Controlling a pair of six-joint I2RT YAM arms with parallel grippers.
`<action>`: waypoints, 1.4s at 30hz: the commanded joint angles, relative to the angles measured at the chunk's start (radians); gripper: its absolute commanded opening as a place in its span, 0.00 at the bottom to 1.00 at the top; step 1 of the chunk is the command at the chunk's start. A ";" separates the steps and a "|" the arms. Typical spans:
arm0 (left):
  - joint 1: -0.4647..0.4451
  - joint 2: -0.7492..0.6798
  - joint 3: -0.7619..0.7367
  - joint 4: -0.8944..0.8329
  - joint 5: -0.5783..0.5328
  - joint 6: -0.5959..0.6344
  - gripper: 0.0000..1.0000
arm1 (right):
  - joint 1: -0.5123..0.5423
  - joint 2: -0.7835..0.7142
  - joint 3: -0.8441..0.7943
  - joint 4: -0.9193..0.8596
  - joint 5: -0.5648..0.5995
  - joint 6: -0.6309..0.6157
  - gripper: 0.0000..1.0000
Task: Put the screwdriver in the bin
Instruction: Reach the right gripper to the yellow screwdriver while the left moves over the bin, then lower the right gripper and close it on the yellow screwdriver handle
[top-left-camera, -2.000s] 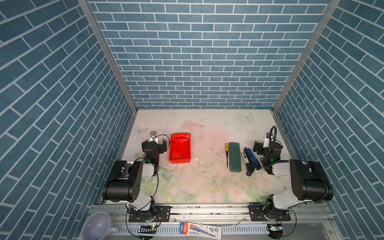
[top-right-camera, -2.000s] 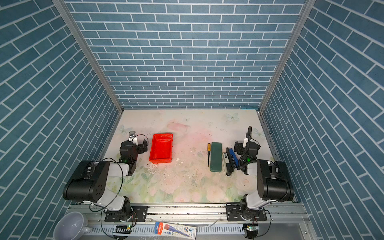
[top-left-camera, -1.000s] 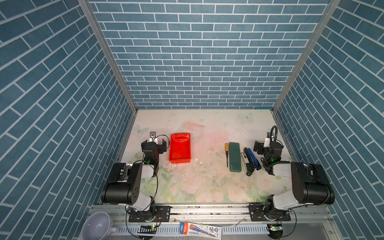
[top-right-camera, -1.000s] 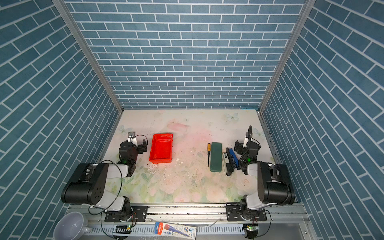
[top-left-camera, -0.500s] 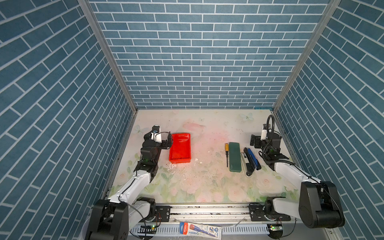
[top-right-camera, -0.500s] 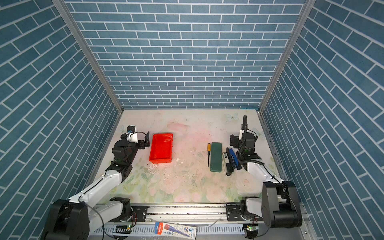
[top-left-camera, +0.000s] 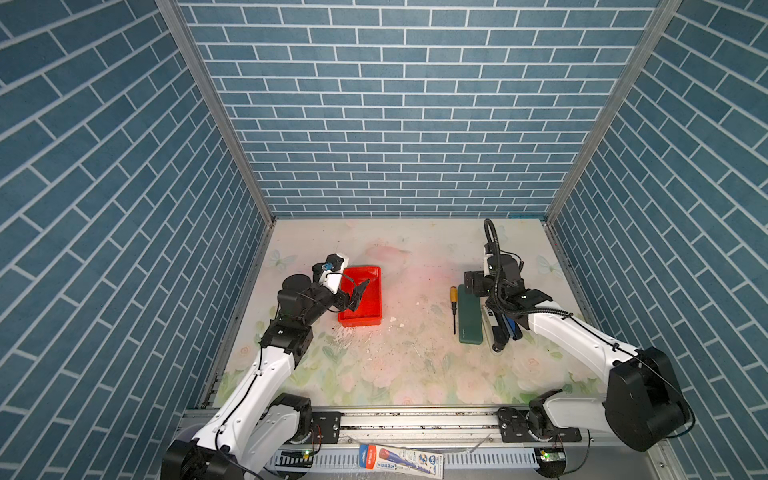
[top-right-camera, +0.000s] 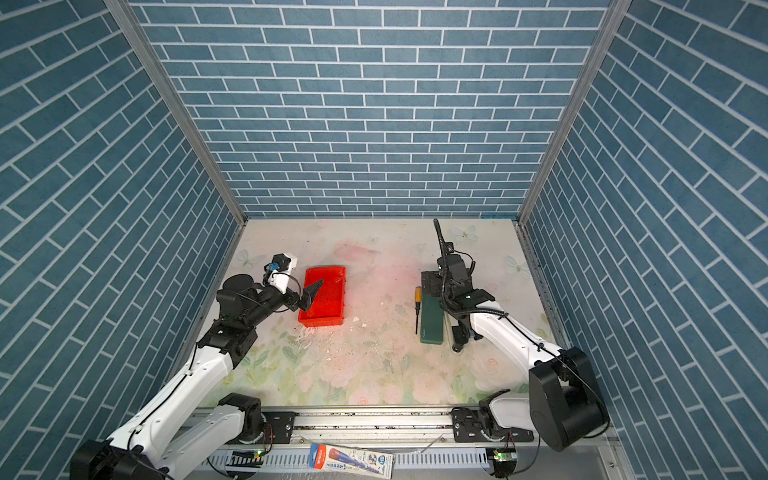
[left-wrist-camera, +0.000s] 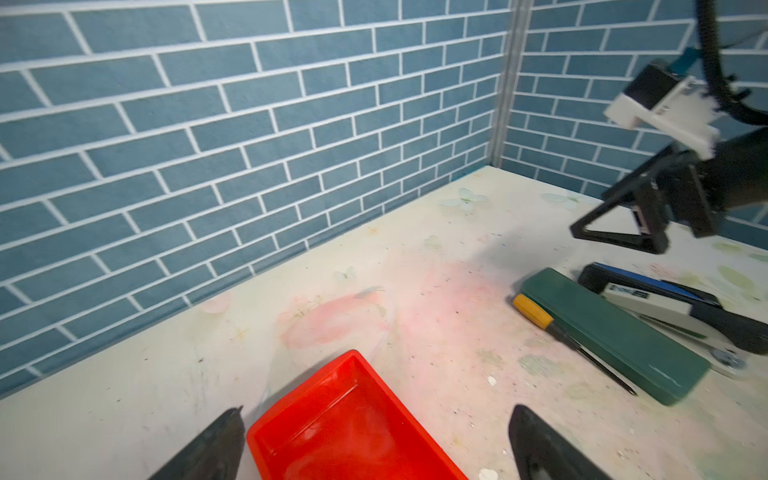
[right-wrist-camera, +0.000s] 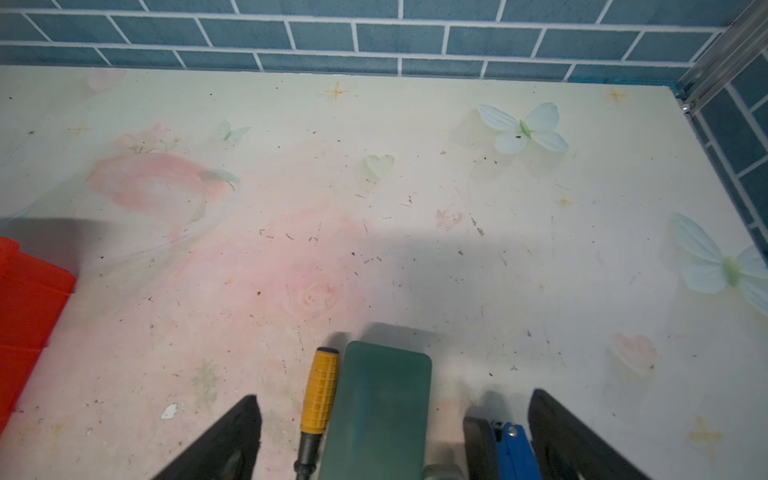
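Note:
The screwdriver (top-left-camera: 454, 296) (top-right-camera: 417, 297), orange-yellow handle and thin black shaft, lies flat on the table against the left side of a dark green case (top-left-camera: 470, 320). My right gripper (top-left-camera: 488, 286) (right-wrist-camera: 392, 397) hovers open above their far ends; in the right wrist view its fingers straddle the screwdriver handle (right-wrist-camera: 320, 390), the case and a blue-and-black stapler-like tool, touching none. The red bin (top-left-camera: 359, 322) (top-right-camera: 321, 321) sits left of centre and holds nothing. My left gripper (top-left-camera: 353, 296) (left-wrist-camera: 376, 411) is open above the bin's (left-wrist-camera: 307, 386) left part.
The stapler-like tool (top-left-camera: 500, 332) (left-wrist-camera: 665, 303) lies right of the green case (left-wrist-camera: 615, 332). White crumbs dot the table near the bin's front. Brick-pattern walls close in three sides. A printed tube (top-left-camera: 401, 455) rests on the front rail.
Both arms have unfolded from their tucked poses and reached forward. The left gripper now hangs over the bin, the right over the green case's far end. Both stayed open; no object moved.

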 joint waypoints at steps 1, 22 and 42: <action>-0.021 0.008 0.002 -0.083 0.100 0.076 1.00 | 0.042 0.046 0.068 -0.080 0.069 0.135 0.99; -0.121 0.107 0.024 -0.215 0.051 0.227 1.00 | 0.176 0.453 0.356 -0.308 0.069 0.369 0.69; -0.121 0.077 -0.012 -0.143 0.043 0.182 1.00 | 0.177 0.573 0.398 -0.346 0.075 0.425 0.58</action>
